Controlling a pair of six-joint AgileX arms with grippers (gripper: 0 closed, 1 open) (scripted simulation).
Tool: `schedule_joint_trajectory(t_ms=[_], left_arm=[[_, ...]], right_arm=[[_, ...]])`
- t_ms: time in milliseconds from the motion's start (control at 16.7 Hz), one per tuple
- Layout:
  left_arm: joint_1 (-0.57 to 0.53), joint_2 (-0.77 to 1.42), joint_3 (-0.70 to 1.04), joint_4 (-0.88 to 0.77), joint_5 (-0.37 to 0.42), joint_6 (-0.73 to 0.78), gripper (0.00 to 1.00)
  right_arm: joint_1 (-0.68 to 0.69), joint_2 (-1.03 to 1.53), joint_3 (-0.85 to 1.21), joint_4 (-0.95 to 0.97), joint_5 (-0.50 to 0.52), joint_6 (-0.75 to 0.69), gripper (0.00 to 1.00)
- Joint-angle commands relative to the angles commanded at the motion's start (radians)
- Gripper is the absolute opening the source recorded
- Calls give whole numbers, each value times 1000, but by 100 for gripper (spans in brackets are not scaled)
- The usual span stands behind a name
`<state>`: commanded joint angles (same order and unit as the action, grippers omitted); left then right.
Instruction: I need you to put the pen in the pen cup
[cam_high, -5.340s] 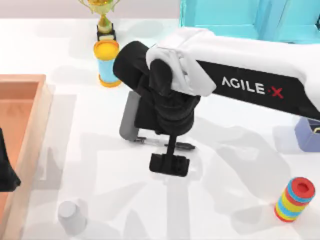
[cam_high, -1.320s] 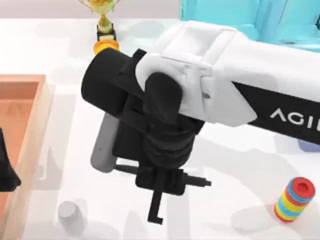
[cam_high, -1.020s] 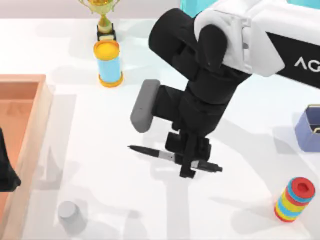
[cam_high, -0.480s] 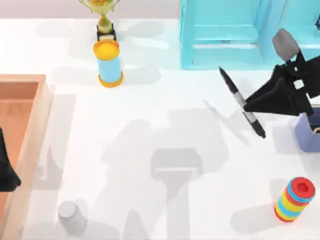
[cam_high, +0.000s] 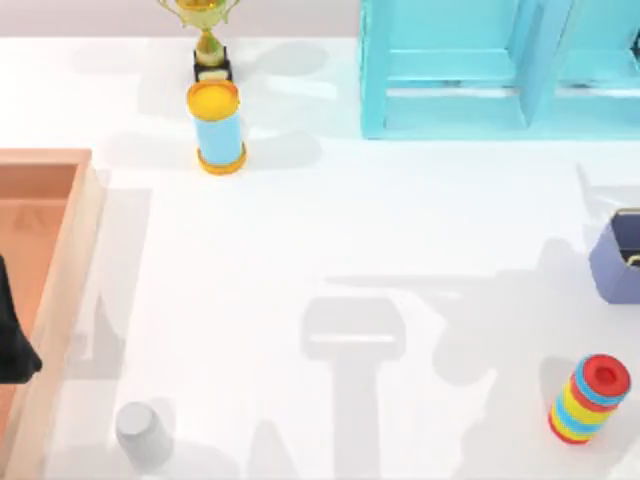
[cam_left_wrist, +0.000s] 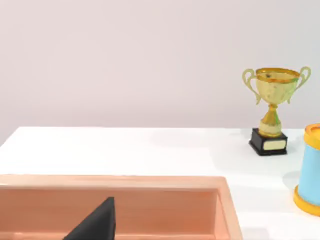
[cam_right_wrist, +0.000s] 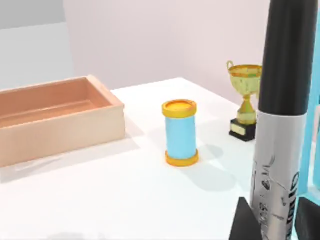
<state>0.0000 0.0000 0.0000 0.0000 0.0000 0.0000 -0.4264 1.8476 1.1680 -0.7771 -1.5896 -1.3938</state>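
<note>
Half a second ago the right arm was carrying the pen across the top view toward the right edge; now it has left that view, so the carry looks nearly done and the drop is still to come; the right gripper (cam_right_wrist: 272, 220) is clamped on the pen (cam_right_wrist: 280, 125), which stands upright between its fingers; the pen cup (cam_high: 618, 262) sits at the table's right edge, with nothing of the pen visible in it.

Left gripper (cam_high: 12, 345) parked at table's left edge, right gripper (cam_right_wrist: 272, 220) clamped on pen (cam_right_wrist: 282, 115)
</note>
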Motion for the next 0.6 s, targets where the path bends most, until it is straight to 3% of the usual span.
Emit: schedule_joint_trajectory(t_ms=[180, 420, 480, 600], left_arm=[[0, 0, 0, 0, 0, 0, 100], [0, 0, 0, 0, 0, 0, 100], [0, 0, 0, 0, 0, 0, 100], [0, 0, 0, 0, 0, 0, 100]], right_arm=[[-62, -13, -33, 31, -64, -49, 0], [-63, -14, -33, 31, -65, -50, 0], [-55, 7, -50, 82, 4, -42, 0], [-50, 6, -47, 78, 1, -48, 0]])
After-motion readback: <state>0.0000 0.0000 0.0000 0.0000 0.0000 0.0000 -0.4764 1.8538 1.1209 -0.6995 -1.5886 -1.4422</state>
